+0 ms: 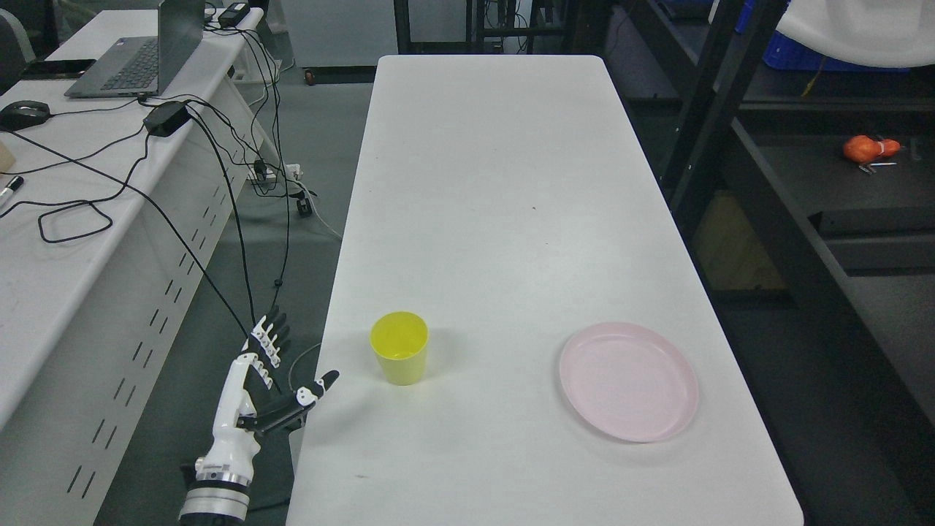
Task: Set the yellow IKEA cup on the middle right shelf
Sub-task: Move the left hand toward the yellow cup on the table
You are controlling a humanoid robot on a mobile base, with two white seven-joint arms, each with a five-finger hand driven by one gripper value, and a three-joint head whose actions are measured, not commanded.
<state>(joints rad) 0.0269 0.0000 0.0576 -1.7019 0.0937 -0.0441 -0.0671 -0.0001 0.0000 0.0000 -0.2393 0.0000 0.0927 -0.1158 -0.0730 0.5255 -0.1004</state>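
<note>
yellow cup [399, 357] upright on worktop [497, 183], near its left edge | left hand [274, 380] just beside it, fingers spread, holding nothing | looks like light, stiff, slick plastic | I'd wrap mid-wall, gently

The white robot hand [266, 380] at the lower left has its forearm cut off by the bottom edge. The long white counter [497, 183] loses its near end there too. At the upper left, the grey laptop [142, 51] is cropped by the top edge. The small orange object [869, 148] on the dark shelf [840, 183] at the upper right is too small to identify
</note>
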